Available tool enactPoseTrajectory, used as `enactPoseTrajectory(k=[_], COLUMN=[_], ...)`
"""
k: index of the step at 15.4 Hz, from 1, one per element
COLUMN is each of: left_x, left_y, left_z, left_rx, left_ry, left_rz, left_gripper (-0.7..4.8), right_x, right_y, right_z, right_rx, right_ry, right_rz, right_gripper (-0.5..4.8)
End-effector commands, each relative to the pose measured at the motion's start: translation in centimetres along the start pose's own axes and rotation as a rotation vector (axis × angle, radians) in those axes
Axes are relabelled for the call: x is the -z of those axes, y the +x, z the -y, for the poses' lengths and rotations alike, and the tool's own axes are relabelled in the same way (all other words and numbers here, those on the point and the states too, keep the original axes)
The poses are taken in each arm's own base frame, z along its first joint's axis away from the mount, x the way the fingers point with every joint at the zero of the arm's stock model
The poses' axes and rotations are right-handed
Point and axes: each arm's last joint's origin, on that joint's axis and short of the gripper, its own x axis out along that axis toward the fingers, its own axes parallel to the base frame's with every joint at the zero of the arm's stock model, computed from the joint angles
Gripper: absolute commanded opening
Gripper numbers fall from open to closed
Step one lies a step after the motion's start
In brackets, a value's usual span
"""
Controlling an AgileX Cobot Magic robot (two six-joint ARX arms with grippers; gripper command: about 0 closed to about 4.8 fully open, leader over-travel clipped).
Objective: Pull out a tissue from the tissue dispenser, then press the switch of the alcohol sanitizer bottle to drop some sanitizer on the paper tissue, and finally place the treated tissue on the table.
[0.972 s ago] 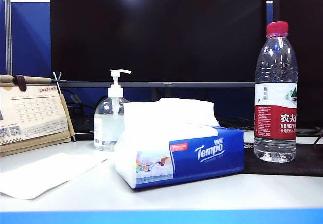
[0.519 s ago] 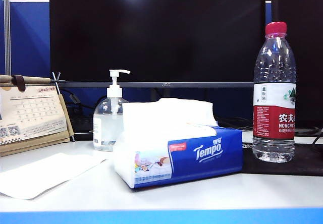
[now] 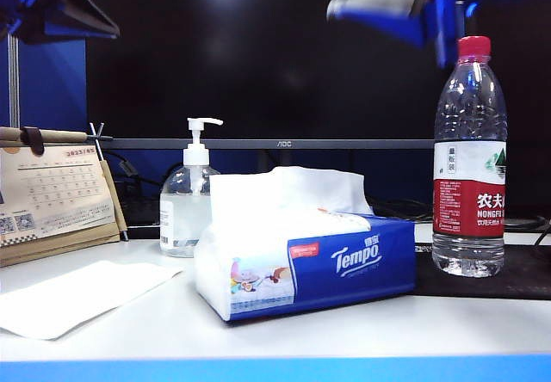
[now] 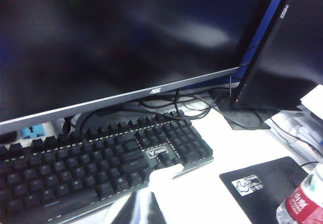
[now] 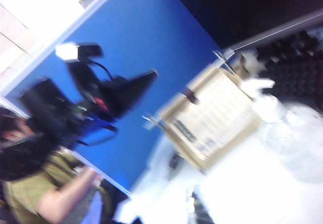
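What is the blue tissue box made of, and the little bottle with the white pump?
The tissue dispenser looks like soft, glossy plastic wrap: it shines and bulges. The alcohol sanitizer bottle seems clear, smooth plastic, since you can see through it. Its switch looks like matte white plastic.

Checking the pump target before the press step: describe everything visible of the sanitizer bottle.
The alcohol sanitizer bottle is small, rounded, clear plastic, partly filled with clear liquid. Its white pump head sits raised on a thin stem, nozzle pointing towards the water bottle side. It stands upright on the table, behind and left of the tissue dispenser, which hides its lower right edge. Nothing grips it; both pincers are high above.
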Motion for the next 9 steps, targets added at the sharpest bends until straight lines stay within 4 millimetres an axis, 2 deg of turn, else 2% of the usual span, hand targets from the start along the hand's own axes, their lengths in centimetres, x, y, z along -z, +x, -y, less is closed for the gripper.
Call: enactPoseTrajectory(k=[1, 4, 5, 7, 9], left_x=[-0.5, -0.4, -0.3, -0.2, -0.2], left_y=[0.0, 0.0, 0.0, 0.0, 0.0], left_z=[0.1, 0.2, 0.2, 0.2, 0.2], left_rx=[0.012, 0.033, 0.048, 0.054, 0.054], left_ry=[0.052, 0.045, 0.042, 0.037, 0.037], left_rz=[0.033, 0.019, 0.013, 0.003, -0.001], left_gripper=[0.29, 0.29, 0.29, 0.29, 0.29], right_x=[0.3, 1.4, 2.3, 2.6, 2.4], right_y=[0.6, -0.3, -0.7, -0.9, -0.8], right_z=[1.5, 3.2, 3.8, 4.1, 4.0], right_rx=[0.036, 0.092, 0.140, 0.156, 0.150], right_ry=[-0.002, -0.018, -0.039, -0.134, -0.230], right_rz=[-0.058, -0.229, -0.310, -0.354, -0.380], right_gripper=[2.52, 2.70, 3.13, 3.17, 3.79])
